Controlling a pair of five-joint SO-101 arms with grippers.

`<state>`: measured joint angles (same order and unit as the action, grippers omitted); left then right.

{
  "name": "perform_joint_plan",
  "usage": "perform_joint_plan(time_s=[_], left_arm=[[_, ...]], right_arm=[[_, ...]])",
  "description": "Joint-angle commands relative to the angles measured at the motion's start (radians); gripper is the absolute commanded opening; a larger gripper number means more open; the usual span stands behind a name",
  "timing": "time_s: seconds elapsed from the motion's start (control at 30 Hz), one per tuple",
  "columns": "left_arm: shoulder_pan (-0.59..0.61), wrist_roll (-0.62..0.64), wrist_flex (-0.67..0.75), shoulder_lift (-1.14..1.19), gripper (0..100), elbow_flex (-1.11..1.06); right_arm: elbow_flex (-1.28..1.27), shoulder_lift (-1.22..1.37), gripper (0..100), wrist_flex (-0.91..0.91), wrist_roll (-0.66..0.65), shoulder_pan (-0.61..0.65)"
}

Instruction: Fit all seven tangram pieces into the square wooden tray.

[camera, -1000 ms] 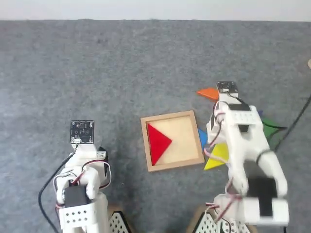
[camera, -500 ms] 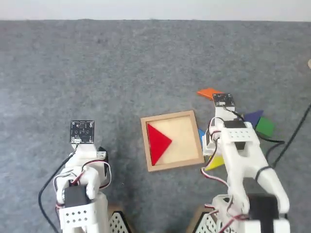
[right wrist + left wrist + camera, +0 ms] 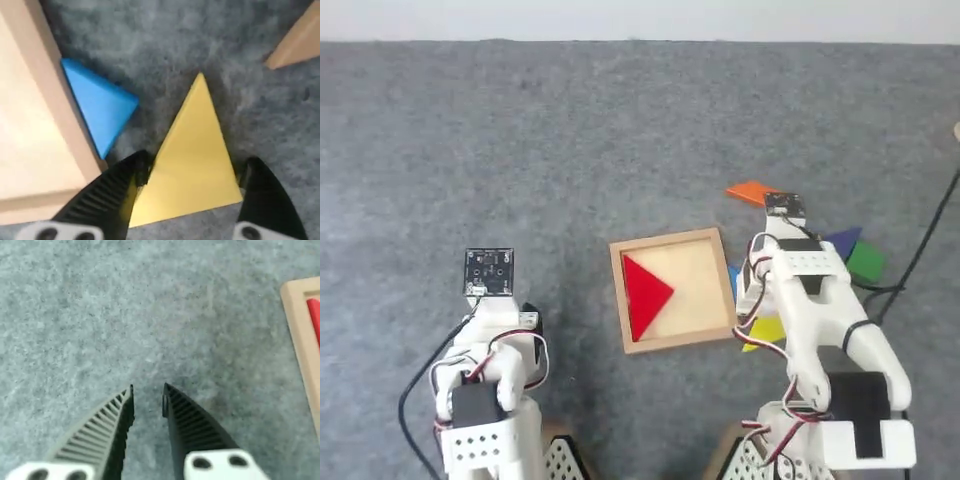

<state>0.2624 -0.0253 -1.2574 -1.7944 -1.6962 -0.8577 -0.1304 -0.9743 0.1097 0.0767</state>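
Observation:
The square wooden tray [image 3: 729, 285] lies mid-table with a red triangle [image 3: 644, 289] in its left half. My right gripper [image 3: 195, 172] is open and straddles the yellow triangle [image 3: 196, 150], one finger on each side, just right of the tray. A blue triangle [image 3: 98, 111] lies against the tray's outer wall [image 3: 59, 100]. Orange [image 3: 750, 192], purple [image 3: 843, 242] and green [image 3: 867, 262] pieces lie beyond and right of the right arm [image 3: 802, 272]. My left gripper [image 3: 148, 400] hovers over bare carpet left of the tray [image 3: 299, 310], its fingers a narrow gap apart and holding nothing.
Grey carpet covers the table, with wide free room at the back and left. A tan wedge [image 3: 296, 44] lies on the carpet beyond the yellow triangle. A black cable [image 3: 925, 250] trails off at the right edge.
The right arm drew back from beside the orange piece toward the table's front and now sits over the yellow triangle. The left arm has not moved.

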Motion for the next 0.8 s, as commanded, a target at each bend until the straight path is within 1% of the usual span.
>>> perform_joint_plan(time_s=[0.0, 0.37, 0.53, 0.6, 0.67, 0.77], left_arm=[[0.003, -0.002, -0.003, -0.02, 9, 0.013], [0.005, -0.002, -0.003, -0.02, 9, 0.013], [0.003, -0.002, -0.003, -0.02, 9, 0.013], [0.003, -0.002, -0.003, -0.02, 9, 0.013], [0.003, -0.002, -0.003, -0.02, 9, 0.013], [0.003, -0.002, -0.003, -0.02, 9, 0.013]], right_arm=[[0.031, 0.005, 28.5, -0.018, 0.012, -0.051], [0.031, 0.005, 28.5, -0.058, 0.021, -0.064], [0.031, 0.005, 28.5, -0.065, 0.023, -0.159], [0.032, 0.005, 28.4, -0.102, 0.054, -0.174], [0.032, 0.005, 28.4, -0.12, 0.08, -0.176], [0.032, 0.005, 28.4, -0.13, 0.084, -0.154]])
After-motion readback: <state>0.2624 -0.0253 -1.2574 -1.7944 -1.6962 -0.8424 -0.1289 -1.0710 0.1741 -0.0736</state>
